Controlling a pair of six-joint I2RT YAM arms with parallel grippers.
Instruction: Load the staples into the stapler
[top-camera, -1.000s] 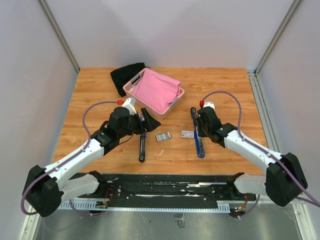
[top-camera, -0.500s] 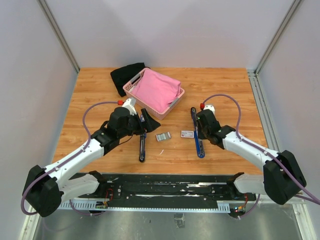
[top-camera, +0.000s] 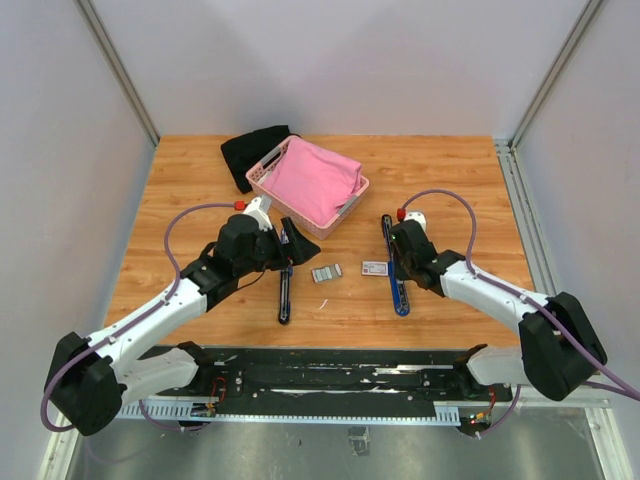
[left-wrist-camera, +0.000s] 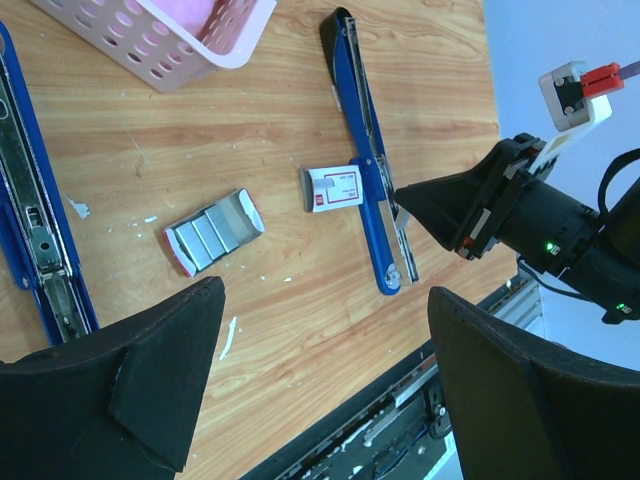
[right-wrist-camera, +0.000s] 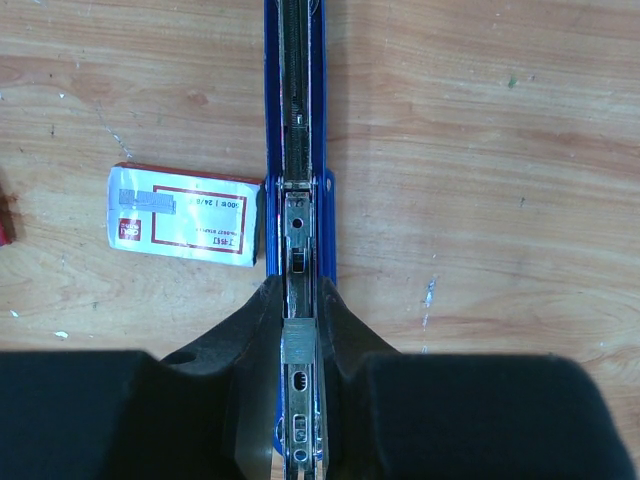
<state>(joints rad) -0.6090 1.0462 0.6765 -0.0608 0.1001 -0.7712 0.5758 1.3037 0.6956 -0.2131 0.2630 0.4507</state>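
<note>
Staples (left-wrist-camera: 213, 232) lie loose on the wooden table (top-camera: 450, 160) as a small silvery-grey block, in the middle ground between the two arms, with nothing touching them. Just to their right sits their white carton with red print (left-wrist-camera: 335, 187), its right edge hard against the blue stapler (right-wrist-camera: 297, 150). That stapler lies flat and lengthwise, near to far, and the metal channel along its top looks bare but for a short grey strip of staples between the right gripper's fingertips.

The right gripper (right-wrist-camera: 298, 310) is down over the near part of this stapler, its jaws drawn in close on either side of the rail — it looks like a grip that lowers the strip of staples into the channel. The left gripper (left-wrist-camera: 325, 305) hangs above and to the left of the block with its jaws spread wide and nothing between them.

A second stapler (left-wrist-camera: 35, 230), also long and blue, lies to the left of the block, under the left arm. On the far side stands a pink basket (left-wrist-camera: 160, 50) holding a pink cloth (top-camera: 315, 180), with a black cloth (top-camera: 250, 155) beside it.

By my reading the task is well along — a strip of staples has been picked up and carried across, and is being seated in the channel.
</note>
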